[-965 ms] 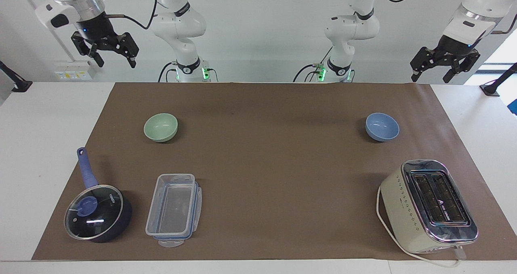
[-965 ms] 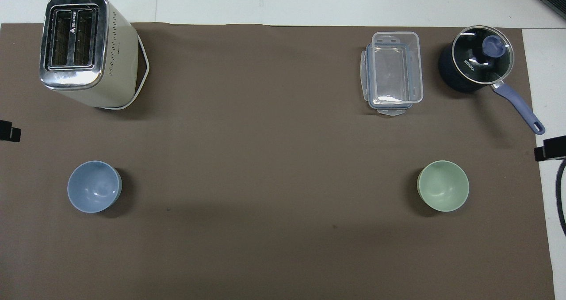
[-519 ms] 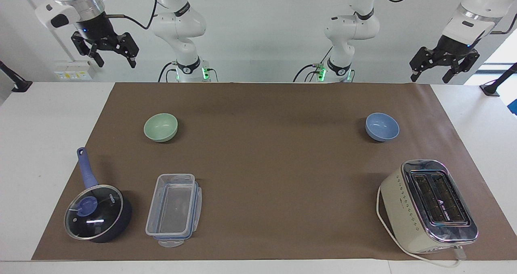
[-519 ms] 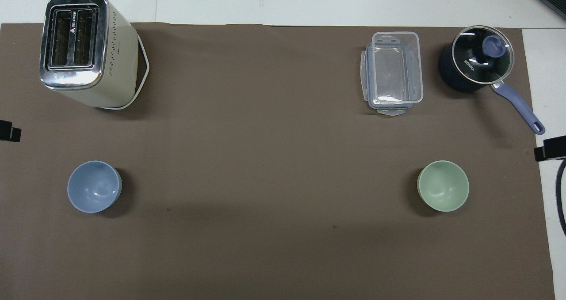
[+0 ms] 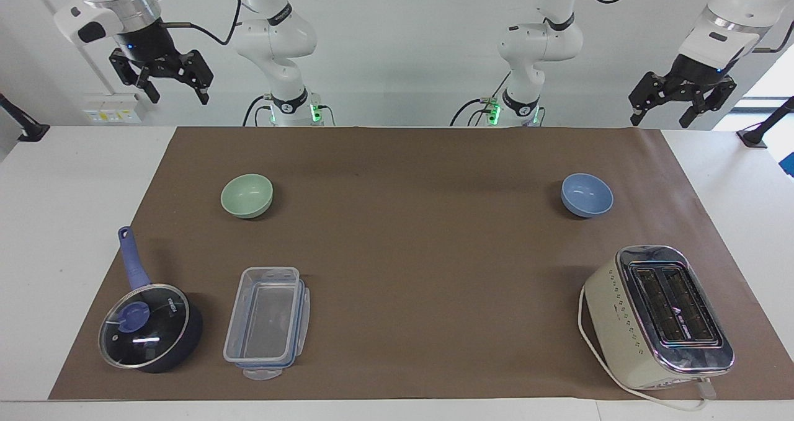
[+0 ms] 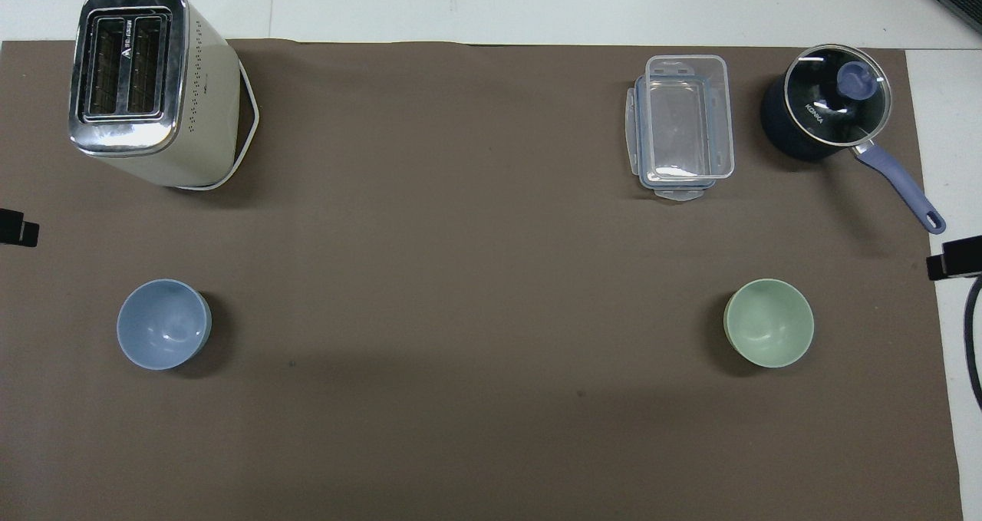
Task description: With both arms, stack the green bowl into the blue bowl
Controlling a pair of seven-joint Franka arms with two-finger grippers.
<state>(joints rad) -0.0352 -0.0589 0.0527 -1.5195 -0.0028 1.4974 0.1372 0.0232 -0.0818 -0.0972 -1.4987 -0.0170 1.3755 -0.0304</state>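
Nothing gripped yet; first reach judged to be the step in hand. Reading the overhead view as a clock face: green bowl [image 6: 769,333] at about four o'clock, upright on the brown mat [image 6: 491,275], toward the right arm's end; blue bowl [image 6: 163,324] at about eight o'clock, toward the left arm's end, well apart from the green one and about as near to the robots. Right gripper [image 5: 175,89] raised high over the table's margin at its own end, fingers apart, empty. Left gripper [image 5: 661,112] raised high at its end too, fingers apart, empty. Probably best to send the right gripper down onto the green bowl and the left onto the blue, each pinching one rim wall with one finger inside and one outside. Come straight down, not slantwise, so as not to nudge a light bowl across the mat. Keep clear of the saucepan [image 6: 825,107] at two o'clock, its handle pointing toward the mat's right edge, and of the clear container [image 6: 683,126] at one o'clock. Mind the toaster [image 6: 149,84] at ten o'clock on the left arm's way. Lift level, bring the green bowl over the blue, centre rim over rim, then lower before letting go.
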